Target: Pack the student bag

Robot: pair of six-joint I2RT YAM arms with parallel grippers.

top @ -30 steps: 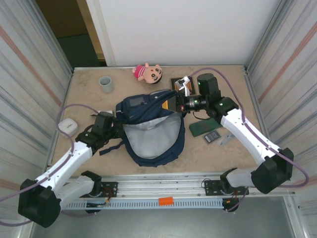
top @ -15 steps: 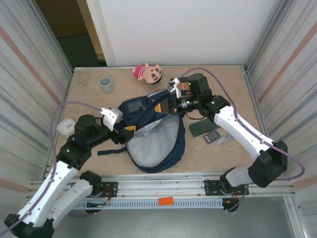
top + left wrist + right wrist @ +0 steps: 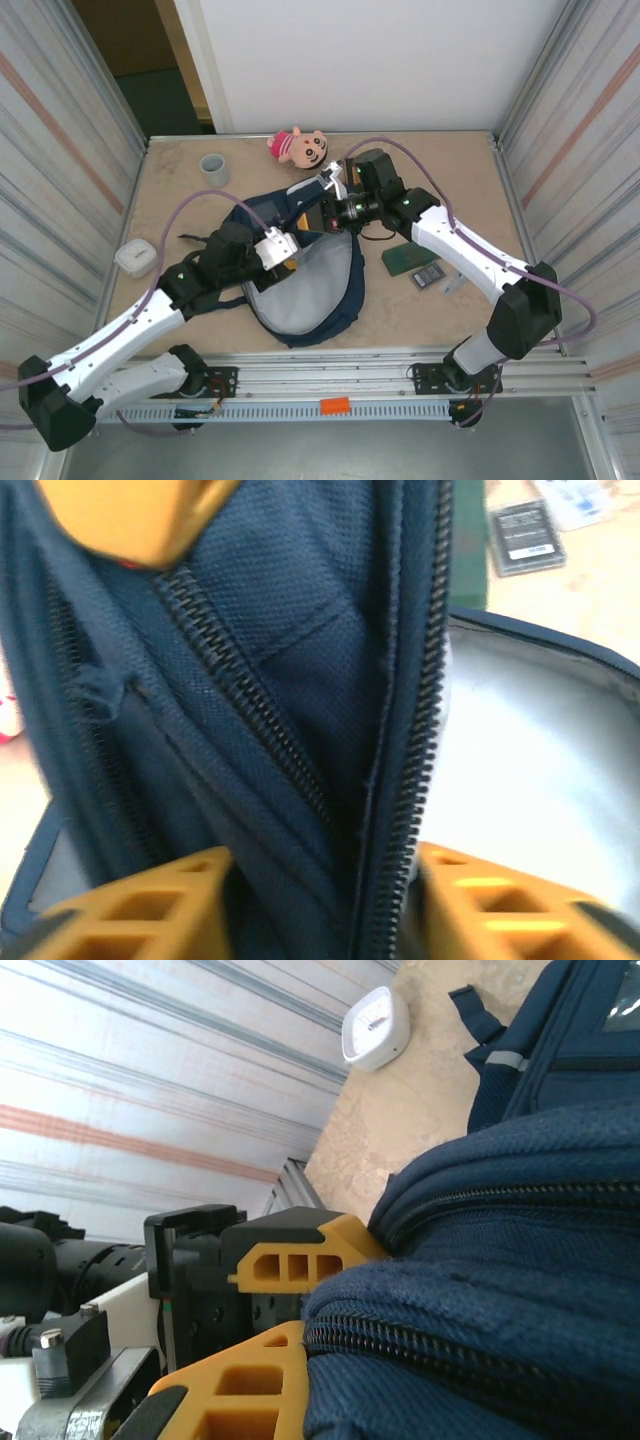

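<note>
The student bag [image 3: 330, 305], navy with grey lining, lies open in the middle of the table. My left gripper [image 3: 283, 258] sits at the left rim of its opening. In the left wrist view the left gripper [image 3: 320, 880] has its yellow fingers [image 3: 140, 910] pressed on both sides of the zippered edge [image 3: 400, 780]. My right gripper [image 3: 318, 215] is shut on the bag's upper edge. In the right wrist view the right gripper [image 3: 335, 1285] pinches a fold of navy fabric [image 3: 480, 1310] by a zipper. The right gripper's yellow finger [image 3: 130, 520] shows at the top of the left wrist view.
A pink plush doll [image 3: 298, 147] and a grey cup [image 3: 214, 169] stand at the back. A white square case [image 3: 134, 257] lies at the left. A green booklet [image 3: 408, 260] and a small dark card [image 3: 429, 276] lie right of the bag. Corrugated walls close both sides.
My left arm swung right from the bag's left side onto the opening's rim, and its jaws opened wide, then closed on the edge. My right gripper shifted left with the bag's top.
</note>
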